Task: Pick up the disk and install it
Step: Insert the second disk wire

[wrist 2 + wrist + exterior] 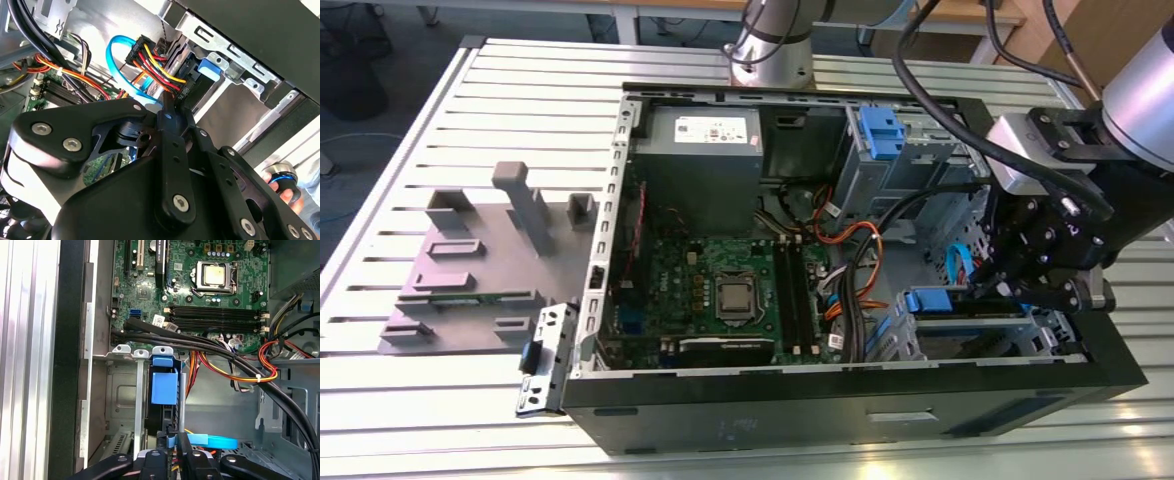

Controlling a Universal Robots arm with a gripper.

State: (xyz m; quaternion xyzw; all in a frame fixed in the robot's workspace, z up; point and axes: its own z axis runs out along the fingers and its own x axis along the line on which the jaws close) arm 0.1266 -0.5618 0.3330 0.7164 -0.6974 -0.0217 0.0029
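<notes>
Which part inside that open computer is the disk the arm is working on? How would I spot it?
Start at the open black computer case on the slatted table, then go to its drive bay corner at the exterior view's right, under the black tool. The disk sits edge-on between metal bay rails; its blue plastic handle, beside the light-blue cable, sets it apart.

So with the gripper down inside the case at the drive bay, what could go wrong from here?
1. The gripper sits at the disk in the bay; a tilted disk could jam against the metal bay rails.
2. The blue cable and power wires crowd the fingers and might snag.
</notes>
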